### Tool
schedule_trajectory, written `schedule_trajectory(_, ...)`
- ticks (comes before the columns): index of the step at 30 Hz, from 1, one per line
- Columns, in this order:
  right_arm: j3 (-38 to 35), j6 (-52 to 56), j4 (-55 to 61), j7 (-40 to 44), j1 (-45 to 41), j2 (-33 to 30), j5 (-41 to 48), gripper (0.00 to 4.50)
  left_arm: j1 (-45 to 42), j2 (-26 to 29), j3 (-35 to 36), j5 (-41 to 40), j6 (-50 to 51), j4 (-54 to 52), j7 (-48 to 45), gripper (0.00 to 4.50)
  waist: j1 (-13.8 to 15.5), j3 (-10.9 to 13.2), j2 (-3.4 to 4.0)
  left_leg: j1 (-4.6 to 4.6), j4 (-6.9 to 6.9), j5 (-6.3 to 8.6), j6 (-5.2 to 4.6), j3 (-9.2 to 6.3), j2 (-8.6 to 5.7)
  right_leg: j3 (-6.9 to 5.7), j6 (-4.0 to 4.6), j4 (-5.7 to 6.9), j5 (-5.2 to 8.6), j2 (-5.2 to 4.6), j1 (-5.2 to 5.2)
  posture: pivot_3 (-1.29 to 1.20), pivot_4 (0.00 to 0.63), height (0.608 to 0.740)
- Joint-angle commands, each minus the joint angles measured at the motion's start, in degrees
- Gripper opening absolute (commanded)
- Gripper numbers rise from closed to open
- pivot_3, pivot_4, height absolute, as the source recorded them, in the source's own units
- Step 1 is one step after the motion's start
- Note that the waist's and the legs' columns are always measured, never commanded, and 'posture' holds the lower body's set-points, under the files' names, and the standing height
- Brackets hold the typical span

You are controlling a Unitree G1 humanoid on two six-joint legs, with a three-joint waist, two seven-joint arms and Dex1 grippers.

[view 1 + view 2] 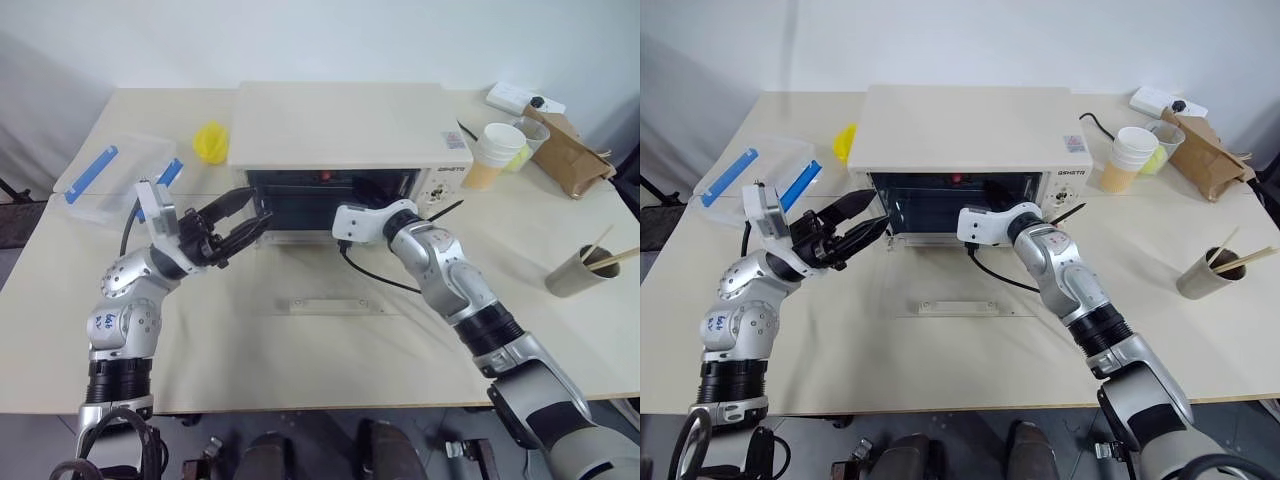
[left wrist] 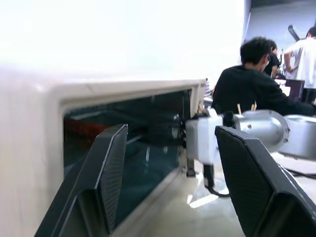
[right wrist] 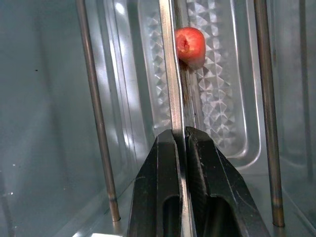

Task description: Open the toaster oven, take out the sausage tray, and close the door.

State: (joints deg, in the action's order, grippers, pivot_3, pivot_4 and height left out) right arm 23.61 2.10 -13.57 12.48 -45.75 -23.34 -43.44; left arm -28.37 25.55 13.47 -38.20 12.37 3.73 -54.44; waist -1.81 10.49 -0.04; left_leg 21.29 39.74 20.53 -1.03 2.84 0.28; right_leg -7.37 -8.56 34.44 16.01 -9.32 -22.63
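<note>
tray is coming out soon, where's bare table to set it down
Bare table in front of the open glass door, between the two arms. Crowded: back right by paper cups and bag; plastic box far left.

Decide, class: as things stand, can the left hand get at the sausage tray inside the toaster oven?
Probably yes: the door lies flat, the left hand hangs open at the toaster oven mouth. But the right hand already pinches the sausage tray rim.

Cream table (image 1: pixel 300 370) against a plain white wall (image 1: pixel 300 40) — evenly lit. Beyond the table's right end, people (image 2: pixel 256 84) seated at desks. Dark floor (image 1: pixel 15 225) off its left edge.
</note>
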Motion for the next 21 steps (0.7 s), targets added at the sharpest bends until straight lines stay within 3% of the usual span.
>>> schedule_trajectory(1,-2.12,-1.36,5.31,1.32,0.99,-0.69,2.07,0.03,-1.84,0.21,1.96,-2.16,1.28,1.16,0.34,3.0,0.02,0.0,0.0,0.0,-0.02,0.0,0.0,0.0,0.0,-0.01,0.0,0.0,0.0,0.0,0.0,0.0,0.15,0.74)
schedule_trajectory(14,-2.81,-5.08,9.24,5.92,3.62,-2.61,3.73,0.03,-6.41,0.93,2.6,-2.03,4.84,6.97,0.17,3.0,0.06,0.01,-0.01,0.0,-0.06,-0.02,0.05,0.03,-0.01,-0.09,0.0,-0.04,0.0,0.0,0.02,0.0,0.15,0.74)
schedule_trajectory(21,-3.9,-4.89,22.66,12.6,14.73,-5.72,5.31,0.03,-8.39,1.13,1.29,-1.04,6.03,9.28,-0.84,3.0,0.27,0.0,-0.02,-0.01,-0.05,-0.03,0.07,0.0,-0.03,-0.13,0.0,-0.03,0.0,0.0,0.07,0.0,0.15,0.74)
